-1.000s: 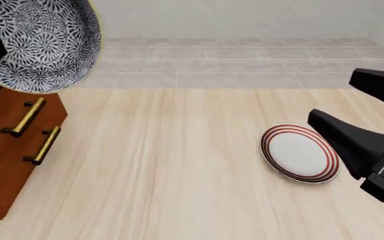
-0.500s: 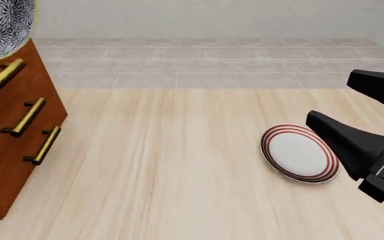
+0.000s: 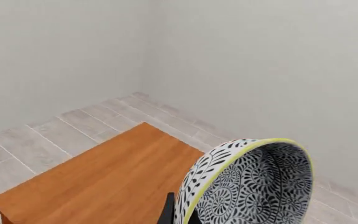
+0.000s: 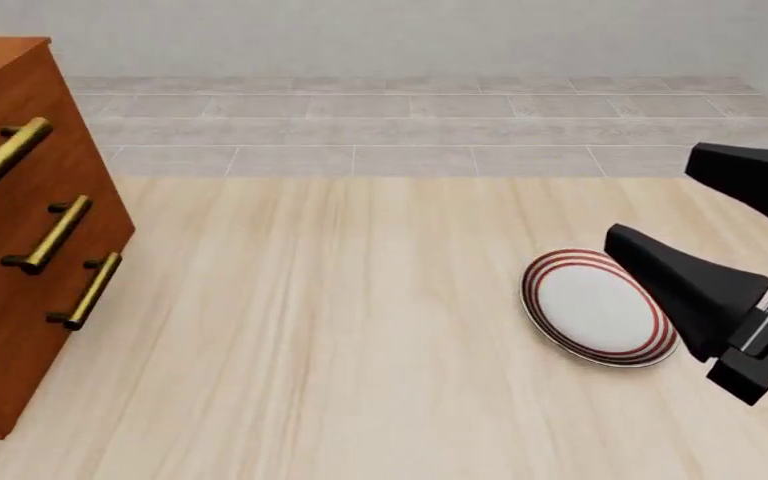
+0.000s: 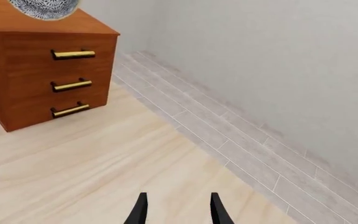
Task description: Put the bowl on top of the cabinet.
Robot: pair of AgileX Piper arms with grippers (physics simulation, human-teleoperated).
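Observation:
In the left wrist view the bowl (image 3: 247,186), blue-black floral with a yellowish rim, hangs tilted on edge above the top of the cabinet (image 3: 104,182). My left gripper (image 3: 180,215) is shut on its rim, with only a dark finger (image 3: 168,212) showing. The right wrist view shows the bowl (image 5: 42,8) just above the cabinet (image 5: 48,79), cut by the frame edge. In the front view the cabinet (image 4: 24,250) stands at the far left, and neither bowl nor left gripper shows there. My right gripper (image 4: 651,200) (image 5: 179,212) is open and holds nothing, hovering at the right.
A flat white plate with red rings (image 4: 598,305) lies on the pale wooden table (image 4: 331,330) just under my right gripper. Three brass bar handles (image 4: 57,232) face the table's middle. A grey tiled floor (image 4: 424,120) and a wall lie beyond.
The bowl has moved left and up out of the front view, over the cabinet. The right gripper has barely shifted.

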